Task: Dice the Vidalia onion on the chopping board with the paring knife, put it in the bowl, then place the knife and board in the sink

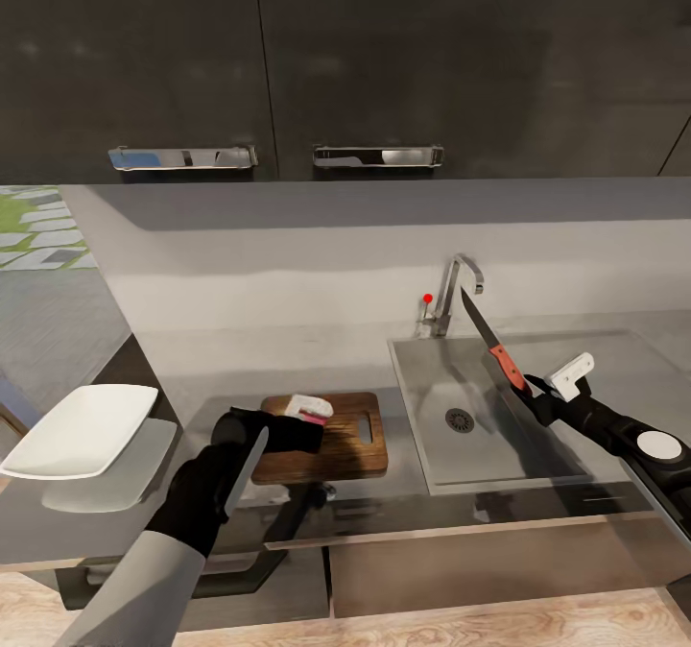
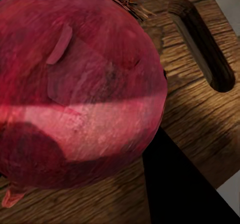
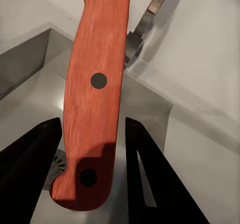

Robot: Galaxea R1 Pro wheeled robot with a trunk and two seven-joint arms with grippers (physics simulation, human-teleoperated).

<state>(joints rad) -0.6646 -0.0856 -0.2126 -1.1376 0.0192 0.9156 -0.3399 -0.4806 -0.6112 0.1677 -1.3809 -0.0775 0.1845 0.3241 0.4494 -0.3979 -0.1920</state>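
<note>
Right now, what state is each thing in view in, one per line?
Reddish-purple Vidalia onion: whole, resting on the board, at the left gripper.
Dark brown wooden chopping board: flat on the countertop, left of the sink.
Red-handled paring knife: held over the sink, blade pointing up.
Grey steel sink: nothing lying in the basin.
Shallow white bowl: empty.
Right gripper: shut on the knife handle.

Dark cabinets (image 1: 288, 61) (chrome handles), grey wall (image 1: 317, 244).

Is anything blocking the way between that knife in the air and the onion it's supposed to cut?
Nothing visible stands between them. The right tool holds the paring knife above the sink, and the stretch of countertop across to the chopping board is bare. The left tool sits at the Vidalia onion itself.
</note>
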